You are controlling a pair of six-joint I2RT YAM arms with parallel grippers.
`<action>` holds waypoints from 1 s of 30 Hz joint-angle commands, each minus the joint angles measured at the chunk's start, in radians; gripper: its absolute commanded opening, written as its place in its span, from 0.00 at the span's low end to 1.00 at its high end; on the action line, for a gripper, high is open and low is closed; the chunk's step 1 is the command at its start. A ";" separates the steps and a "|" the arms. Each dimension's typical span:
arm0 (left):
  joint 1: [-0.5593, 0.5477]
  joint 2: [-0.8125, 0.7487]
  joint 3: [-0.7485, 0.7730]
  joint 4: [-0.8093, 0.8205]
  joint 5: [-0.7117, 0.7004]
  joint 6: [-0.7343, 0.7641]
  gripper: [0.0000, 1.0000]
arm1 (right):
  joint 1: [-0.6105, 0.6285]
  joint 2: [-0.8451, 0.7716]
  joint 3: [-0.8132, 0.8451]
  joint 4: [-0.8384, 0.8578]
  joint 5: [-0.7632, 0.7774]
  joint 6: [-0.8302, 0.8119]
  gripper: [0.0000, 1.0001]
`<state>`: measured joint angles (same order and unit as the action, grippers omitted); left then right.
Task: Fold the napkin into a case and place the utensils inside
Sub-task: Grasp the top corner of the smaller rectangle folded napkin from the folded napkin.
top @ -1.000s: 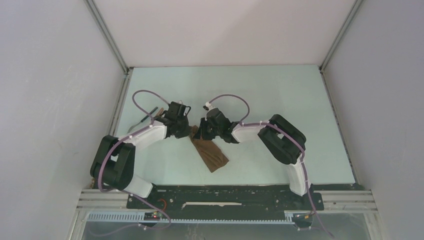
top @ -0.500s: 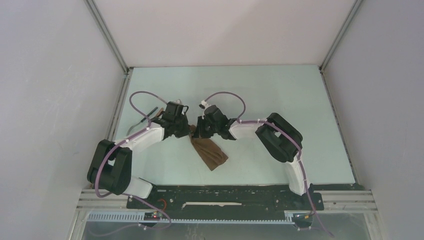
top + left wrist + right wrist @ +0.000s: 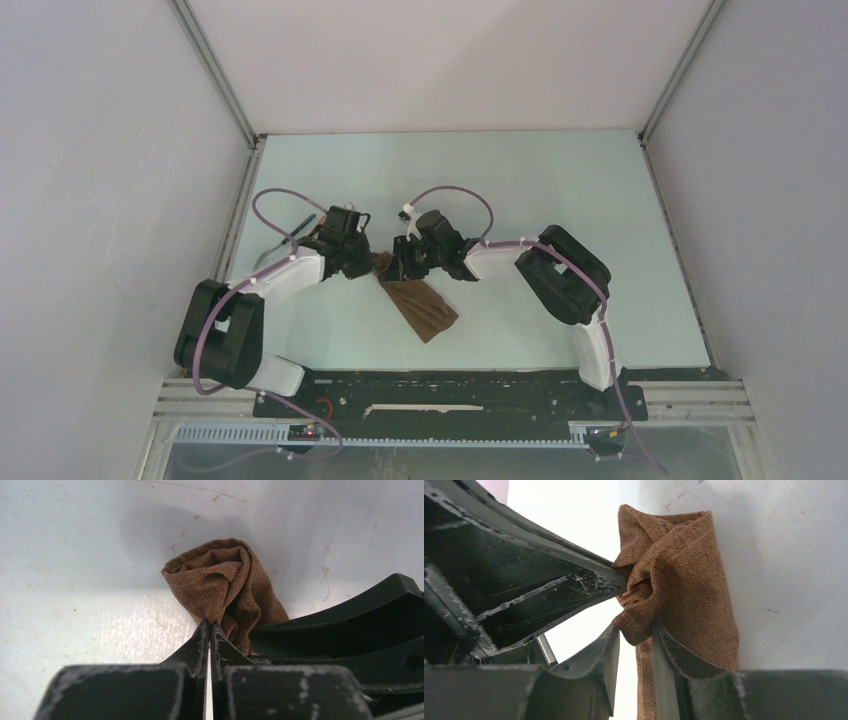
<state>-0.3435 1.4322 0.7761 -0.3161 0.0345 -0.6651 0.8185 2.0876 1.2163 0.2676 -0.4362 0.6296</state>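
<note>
The pale table (image 3: 560, 200) has open surface toward its far and right edges. The napkin (image 3: 422, 310), a narrow dark brown folded strip, lies slantwise near the middle, its far end bunched. The left end effector (image 3: 209, 625) is clamped on that bunch. The right end effector (image 3: 635, 630) stands partly parted, with a cloth fold loose between its fingers.

Pale green table (image 3: 560, 200), white walls (image 3: 450, 60)

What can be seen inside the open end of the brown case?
Only creased brown fabric shows in the mouth of the case. The cloth itself covers the deeper part.
</note>
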 commanded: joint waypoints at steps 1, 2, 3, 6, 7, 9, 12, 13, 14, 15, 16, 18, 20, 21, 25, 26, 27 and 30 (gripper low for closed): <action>0.010 -0.036 -0.008 0.012 0.009 -0.003 0.00 | -0.008 -0.072 -0.004 0.035 -0.030 -0.032 0.39; 0.010 -0.036 -0.008 0.012 0.010 -0.002 0.00 | -0.009 -0.073 -0.004 0.037 -0.026 -0.034 0.39; 0.011 -0.036 -0.008 0.012 0.011 -0.002 0.00 | -0.013 -0.072 -0.004 0.040 -0.023 -0.033 0.40; 0.010 -0.038 -0.009 0.012 0.018 0.000 0.00 | -0.031 -0.065 0.000 0.050 -0.023 -0.017 0.40; 0.009 -0.041 -0.009 0.013 0.020 0.001 0.00 | -0.041 -0.055 0.009 0.048 -0.026 -0.015 0.41; 0.011 -0.049 -0.012 0.017 0.025 0.002 0.00 | -0.044 -0.036 0.028 0.040 -0.032 -0.015 0.40; 0.011 -0.053 -0.011 0.017 0.028 0.004 0.00 | -0.042 -0.006 0.048 0.044 -0.045 -0.004 0.38; 0.011 -0.053 -0.010 0.017 0.030 0.004 0.00 | -0.038 0.003 0.051 0.049 -0.048 0.002 0.37; 0.009 -0.052 -0.011 0.019 0.032 0.003 0.00 | -0.037 0.009 0.054 0.053 -0.049 0.006 0.35; 0.011 -0.051 -0.011 0.021 0.036 0.002 0.00 | -0.034 0.018 0.057 0.057 -0.051 0.009 0.34; 0.011 -0.049 -0.012 0.021 0.037 0.002 0.00 | -0.032 0.025 0.064 0.056 -0.052 0.010 0.31; 0.011 -0.049 -0.014 0.022 0.037 0.004 0.00 | -0.026 0.035 0.074 0.057 -0.060 0.012 0.28; 0.010 -0.049 -0.015 0.025 0.038 0.004 0.00 | -0.015 0.041 0.079 0.059 -0.055 0.013 0.25; 0.010 -0.049 -0.015 0.025 0.040 0.003 0.00 | -0.009 0.047 0.082 0.060 -0.055 0.013 0.22; 0.011 -0.051 -0.010 0.032 0.056 -0.003 0.00 | 0.011 0.084 0.096 0.064 -0.041 0.036 0.15; 0.011 -0.054 -0.008 0.032 0.062 -0.006 0.00 | 0.014 0.092 0.098 0.070 -0.037 0.047 0.14; 0.011 -0.057 -0.008 0.033 0.067 -0.009 0.00 | 0.016 0.102 0.105 0.071 -0.033 0.052 0.12; 0.011 -0.061 -0.013 0.042 0.099 -0.029 0.00 | 0.030 0.129 0.154 0.013 0.047 0.043 0.12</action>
<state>-0.3347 1.4151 0.7662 -0.3195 0.0620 -0.6647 0.8185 2.1761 1.3006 0.3038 -0.4706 0.6609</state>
